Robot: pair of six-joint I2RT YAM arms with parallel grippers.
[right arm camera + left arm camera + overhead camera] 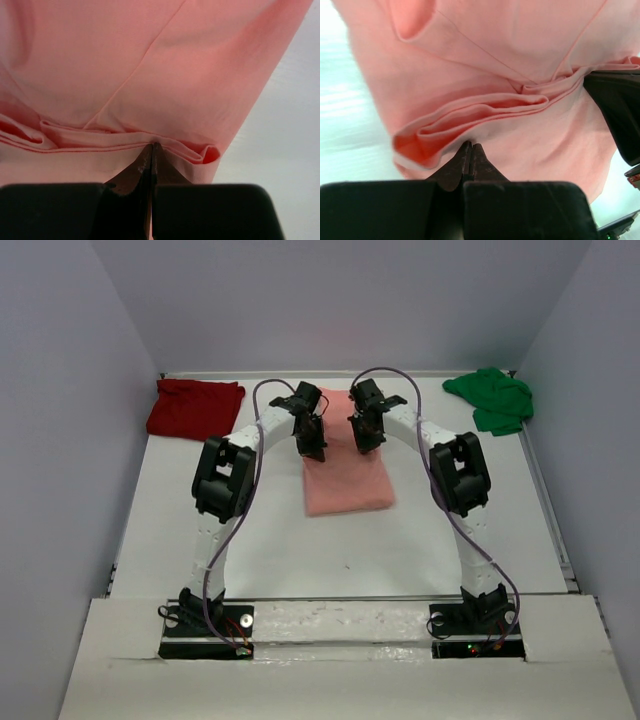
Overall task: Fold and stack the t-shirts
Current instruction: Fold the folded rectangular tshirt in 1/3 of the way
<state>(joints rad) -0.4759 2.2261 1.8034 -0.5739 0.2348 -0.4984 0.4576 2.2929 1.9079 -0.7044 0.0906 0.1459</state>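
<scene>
You have three shirts and two arms in front of you. At the far left corner the dark red shirt (pixel 195 407) lies flat in a rough rectangle, well apart from the others. Next comes your left gripper (pixel 312 448), its jaws pressed together on a bunched fold of the pink shirt (pixel 347 480). That shirt lies in the middle of the table as a narrow strip running far to near. Your right gripper (pixel 366 440) is just beside the left one, its jaws likewise pinched closed on the same fold at the strip's far part. At the far right corner the green shirt (pixel 492 398) sits crumpled in a heap. All of it rests on a white table (pixel 300 550), closed in by plain pale grey walls (pixel 60 390) on the left, far and right sides.
</scene>
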